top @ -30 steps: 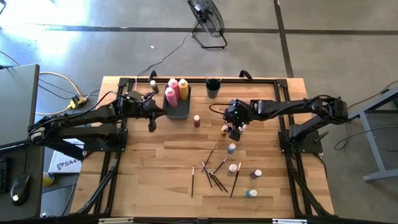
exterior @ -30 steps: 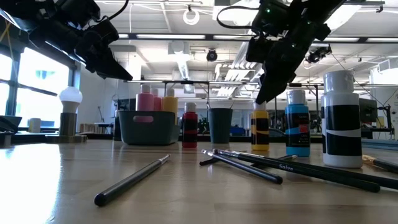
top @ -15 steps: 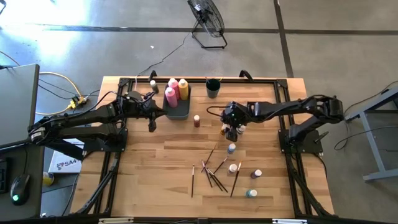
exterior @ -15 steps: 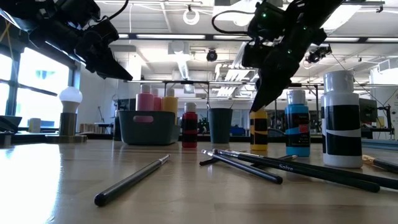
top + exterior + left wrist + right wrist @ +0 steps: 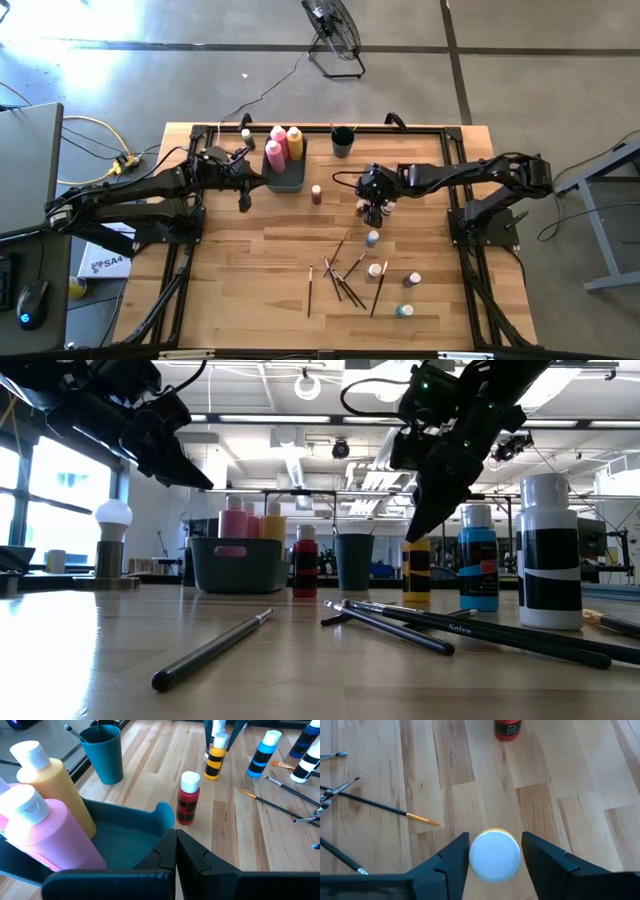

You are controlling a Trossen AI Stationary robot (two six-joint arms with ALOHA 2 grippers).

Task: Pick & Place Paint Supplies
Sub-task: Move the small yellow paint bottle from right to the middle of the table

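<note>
Right claw [image 5: 495, 851] sits spread around the white cap of the upright yellow paint bottle [image 5: 417, 570], centre-right of the bench [image 5: 250, 260] in the high view. Left claw [image 5: 175, 851], pressed together, waits farther off beside the bin [image 5: 125, 832].

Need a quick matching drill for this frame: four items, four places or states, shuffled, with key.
1. yellow paint bottle
2. red paint bottle
3. pink squeeze bottle
4. left tool

a. in the grey bin
b. shut, next to the bin
c. between the right tool's open fingers
d. alone on the table, between bin and yellow paint bottle

Pairs: 1-c, 2-d, 3-a, 4-b
</note>
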